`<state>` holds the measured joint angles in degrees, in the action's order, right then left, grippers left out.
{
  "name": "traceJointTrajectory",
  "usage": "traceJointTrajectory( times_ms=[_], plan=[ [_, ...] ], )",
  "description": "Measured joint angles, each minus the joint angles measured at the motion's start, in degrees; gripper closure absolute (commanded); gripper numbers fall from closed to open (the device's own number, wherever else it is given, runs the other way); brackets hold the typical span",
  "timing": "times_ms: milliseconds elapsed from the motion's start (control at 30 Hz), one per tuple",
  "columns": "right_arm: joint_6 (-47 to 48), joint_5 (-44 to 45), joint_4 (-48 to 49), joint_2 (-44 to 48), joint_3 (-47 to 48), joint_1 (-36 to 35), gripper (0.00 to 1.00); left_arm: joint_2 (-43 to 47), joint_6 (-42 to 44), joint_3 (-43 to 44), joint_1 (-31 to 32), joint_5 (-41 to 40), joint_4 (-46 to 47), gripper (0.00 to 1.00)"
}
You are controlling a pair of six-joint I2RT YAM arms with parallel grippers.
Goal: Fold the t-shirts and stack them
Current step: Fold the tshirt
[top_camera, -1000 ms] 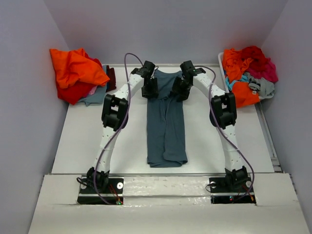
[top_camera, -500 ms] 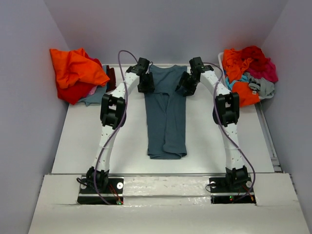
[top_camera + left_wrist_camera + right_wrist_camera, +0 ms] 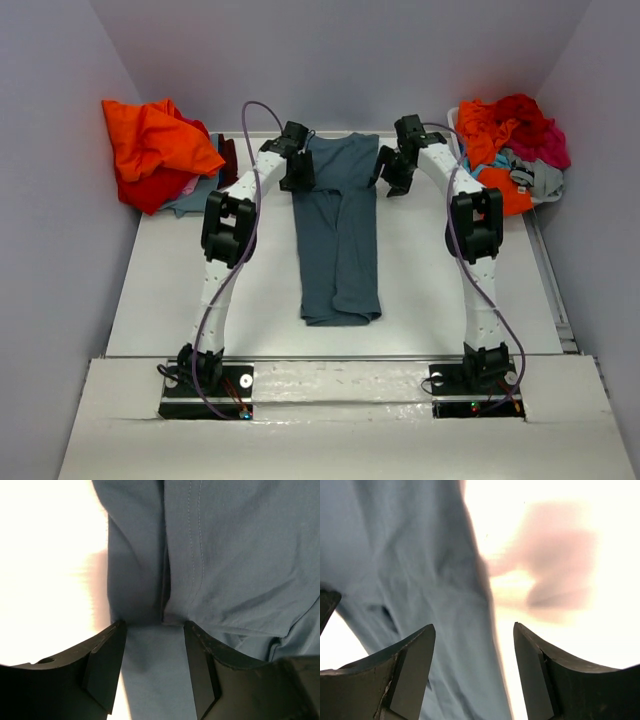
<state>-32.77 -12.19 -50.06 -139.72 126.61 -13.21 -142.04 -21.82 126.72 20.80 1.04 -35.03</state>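
White matte table, enclosed on three sides by plain pale lavender-grey panels: back wall, left wall, right wall. A thin metal strip runs across the table's near edge, and a white board lies in front of it. Lighting is even and diffuse with soft shadows; in both wrist views the bare table surface is washed out to white.

My white table carries a slate-blue t-shirt, lying flat as a long strip. Its far end lies between my left gripper and right gripper. An orange-topped heap lies well left of my left gripper, and a mixed heap right of my right.
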Motion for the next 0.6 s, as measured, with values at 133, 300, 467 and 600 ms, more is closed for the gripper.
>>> traceJointTrajectory(
  times_ms=[133, 300, 467, 600],
  plan=[
    [1.6, 0.7, 0.0, 5.9, -3.8, -0.2, 0.3, 2.3, 0.9, -1.0, 1.1, -2.5, -0.4, 0.37],
    [2.5, 0.7, -0.3, 12.7, -7.7, -1.7, 0.3, 8.2, 1.5, -1.9, 3.9, -4.1, -1.3, 0.37],
    [2.9, 0.5, -0.9, 19.9, -17.8, -5.7, 0.31, 17.1, 0.9, -6.9, 8.6, -5.4, -2.5, 0.37],
    [3.0, 0.6, -0.6, 25.0, -28.6, -8.9, 0.31, 27.0, -0.5, -19.8, 12.2, -5.7, -2.9, 0.37]
  ],
)
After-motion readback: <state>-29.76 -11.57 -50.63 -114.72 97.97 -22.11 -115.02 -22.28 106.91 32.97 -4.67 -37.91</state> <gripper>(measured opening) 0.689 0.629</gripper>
